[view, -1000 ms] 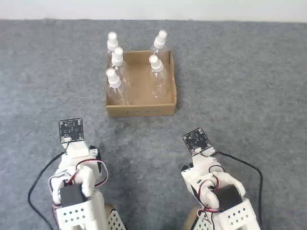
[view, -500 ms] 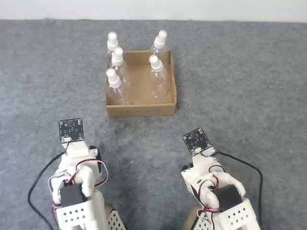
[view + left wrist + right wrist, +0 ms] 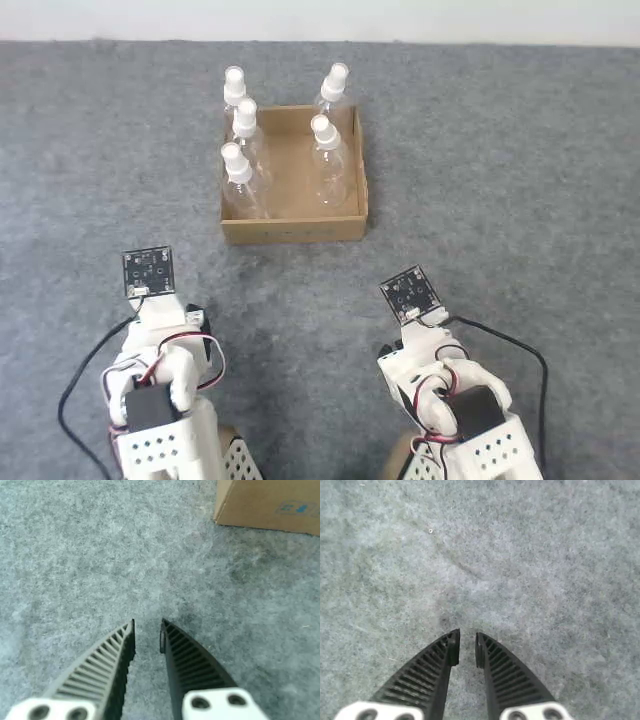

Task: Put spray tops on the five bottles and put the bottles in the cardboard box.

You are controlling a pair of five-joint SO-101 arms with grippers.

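Inspecting the table, we find an open brown cardboard box (image 3: pixel 292 230) beyond both arms, holding clear plastic bottles (image 3: pixel 243 190), five in sight, each wearing a white spray top (image 3: pixel 233 154). Three stand plainly inside, two on the left and one on the right. The two farthest stand at the far wall, and we cannot tell whether they are inside it or just behind.

The left gripper (image 3: pixel 147 625) and right gripper (image 3: pixel 466 636) hang low over the grey felt-like table cover (image 3: pixel 500 180), well apart from the box. Each has its jaws a narrow gap apart, pinching nothing.

We judge the task done or nearly so. The risk is that the bottles look tall and light. Any reach to the far pair must pass the near wall and near bottles, and a brush could topple them. A black cable (image 3: pixel 545 390) trails beside the right arm's base.
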